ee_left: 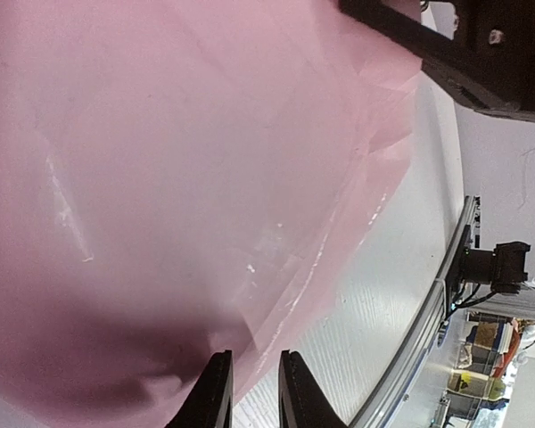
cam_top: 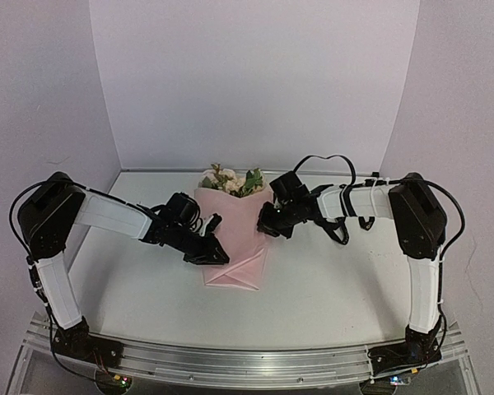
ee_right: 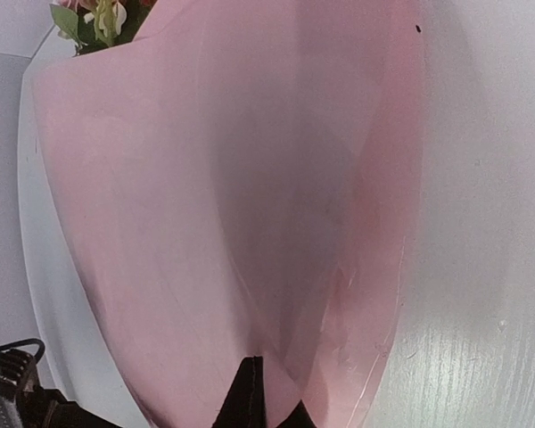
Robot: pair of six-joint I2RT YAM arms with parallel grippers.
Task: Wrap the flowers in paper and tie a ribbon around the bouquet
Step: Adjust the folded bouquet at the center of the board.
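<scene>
The bouquet [cam_top: 235, 239] lies on the table [cam_top: 329, 288] between my two grippers. Its long axis runs away from me, with the flowers [cam_top: 230, 179] at the far end and the folded foot at the near end.

From the left gripper [cam_top: 214, 251] it sits directly to the jaws' right, down by the foot. Those jaws stand a narrow slot apart with the paper [ee_left: 178, 178] edge just ahead of them, and I see nothing pinched.

From the right gripper [cam_top: 267, 222] it sits to the jaws' left, nearer the mouth. Those jaws are clenched, and as best I can read the wrist view, they are nipping a fold of the paper's edge.

The paper is pale pink, thin and creased into a cone, with cream and pink blooms and green leaves poking out. I see a dark ribbon looped under the right arm. I judge the left arm better placed for the waist.
</scene>
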